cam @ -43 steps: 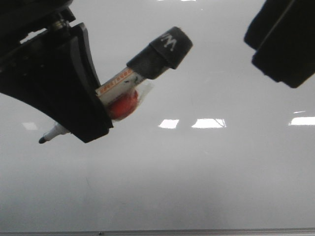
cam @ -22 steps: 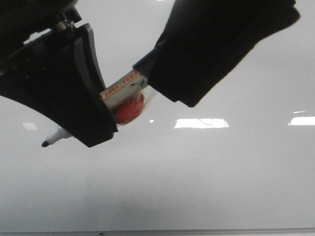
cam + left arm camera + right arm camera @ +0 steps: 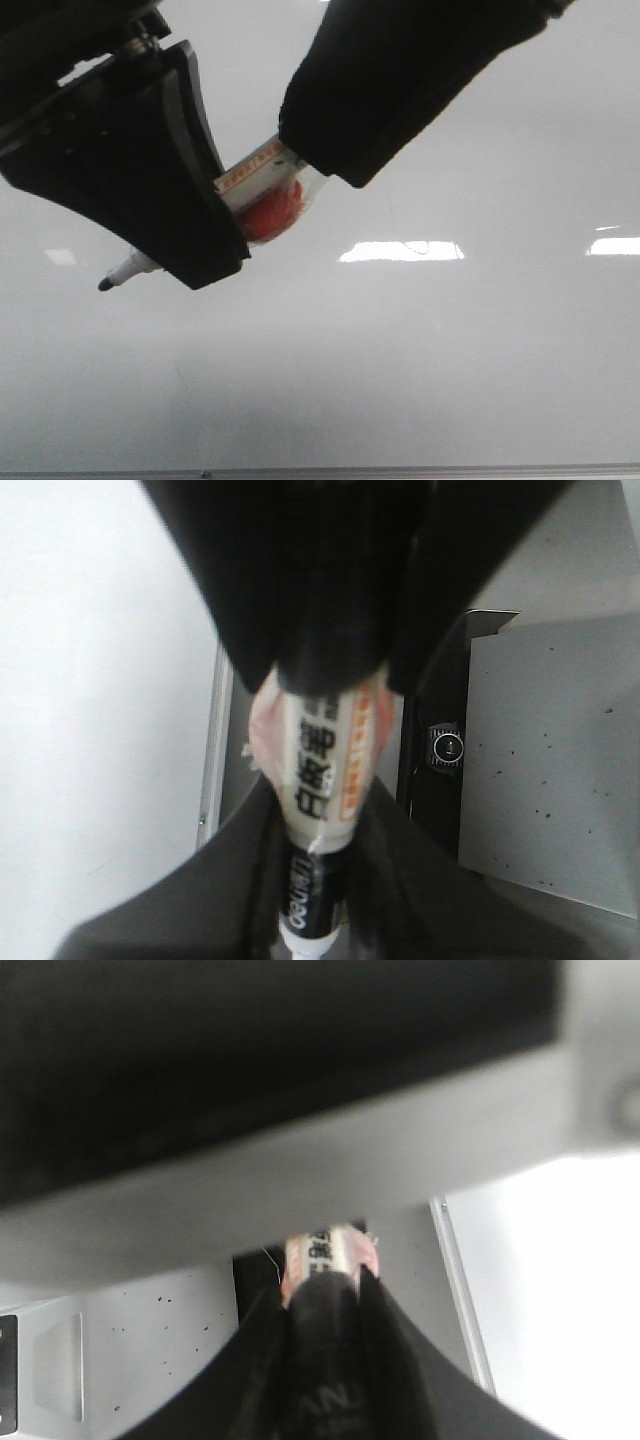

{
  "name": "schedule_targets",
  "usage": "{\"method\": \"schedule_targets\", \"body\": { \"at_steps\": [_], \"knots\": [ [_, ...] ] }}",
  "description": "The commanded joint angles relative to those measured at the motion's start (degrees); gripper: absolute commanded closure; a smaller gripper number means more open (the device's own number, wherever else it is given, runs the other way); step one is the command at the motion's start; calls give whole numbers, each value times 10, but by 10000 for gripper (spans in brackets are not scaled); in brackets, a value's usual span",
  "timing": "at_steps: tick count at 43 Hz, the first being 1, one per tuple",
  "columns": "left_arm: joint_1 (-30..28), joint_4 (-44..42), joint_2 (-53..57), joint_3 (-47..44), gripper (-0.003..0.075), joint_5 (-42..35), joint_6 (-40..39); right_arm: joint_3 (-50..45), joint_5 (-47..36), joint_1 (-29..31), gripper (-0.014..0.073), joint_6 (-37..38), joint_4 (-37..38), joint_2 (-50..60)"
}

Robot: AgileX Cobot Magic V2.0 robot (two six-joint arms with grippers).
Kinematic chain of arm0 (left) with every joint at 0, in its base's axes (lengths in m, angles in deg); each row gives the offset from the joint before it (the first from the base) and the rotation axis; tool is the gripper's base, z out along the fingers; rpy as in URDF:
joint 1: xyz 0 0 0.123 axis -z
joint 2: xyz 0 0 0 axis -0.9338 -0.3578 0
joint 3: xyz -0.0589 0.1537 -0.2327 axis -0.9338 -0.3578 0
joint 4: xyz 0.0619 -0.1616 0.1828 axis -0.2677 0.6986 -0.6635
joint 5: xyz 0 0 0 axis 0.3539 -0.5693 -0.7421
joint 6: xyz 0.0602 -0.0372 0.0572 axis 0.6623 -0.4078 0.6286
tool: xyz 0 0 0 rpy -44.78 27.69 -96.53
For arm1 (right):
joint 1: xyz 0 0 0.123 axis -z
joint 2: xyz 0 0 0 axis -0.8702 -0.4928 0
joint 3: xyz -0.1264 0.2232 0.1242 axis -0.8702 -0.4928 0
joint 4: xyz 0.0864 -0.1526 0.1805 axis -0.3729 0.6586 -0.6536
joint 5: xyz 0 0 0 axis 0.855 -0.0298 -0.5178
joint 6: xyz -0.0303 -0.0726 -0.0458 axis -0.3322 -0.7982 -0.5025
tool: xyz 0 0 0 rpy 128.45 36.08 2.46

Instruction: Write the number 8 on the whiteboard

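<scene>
The left gripper (image 3: 215, 250) clamps a slim white marker with orange label (image 3: 262, 190) mid-barrel, black tip bare above the glossy pale grey whiteboard (image 3: 450, 350). The right gripper (image 3: 330, 150) pinches the marker's black capped rear end. No number 8 shows yet. The marker looks light, rigid and slick, so a barrel grip near the nib should steady it.

Marker pen above the board

The marker (image 3: 262, 190) has a white labelled barrel, an orange-red patch, and a bare dark tip (image 3: 105, 285) pointing down-left
</scene>
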State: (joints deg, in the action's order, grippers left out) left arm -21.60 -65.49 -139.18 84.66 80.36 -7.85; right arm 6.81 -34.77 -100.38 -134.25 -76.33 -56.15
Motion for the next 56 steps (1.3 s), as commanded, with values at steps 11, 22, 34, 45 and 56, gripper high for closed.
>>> {"method": "schedule_targets", "body": {
  "at_steps": [11, 22, 34, 45, 56],
  "knots": [
    [2, 18, 21, 19, 399, -29, 0, 21, -11, -1, 626, -4, -23, 12],
    [-31, 5, 77, 19, 304, -36, -32, 21, -10, 16, 652, 26, 26, 30],
    [-172, 22, 171, 7, 304, -21, -83, 16, 7, 149, 652, 179, 130, 134],
    [-260, 58, 217, -20, 342, -39, -86, -118, -188, 209, 652, 262, 102, 240],
    [-260, 60, 217, -20, 356, -39, -86, -124, -270, 209, 652, 262, 102, 209]
  ]
}}
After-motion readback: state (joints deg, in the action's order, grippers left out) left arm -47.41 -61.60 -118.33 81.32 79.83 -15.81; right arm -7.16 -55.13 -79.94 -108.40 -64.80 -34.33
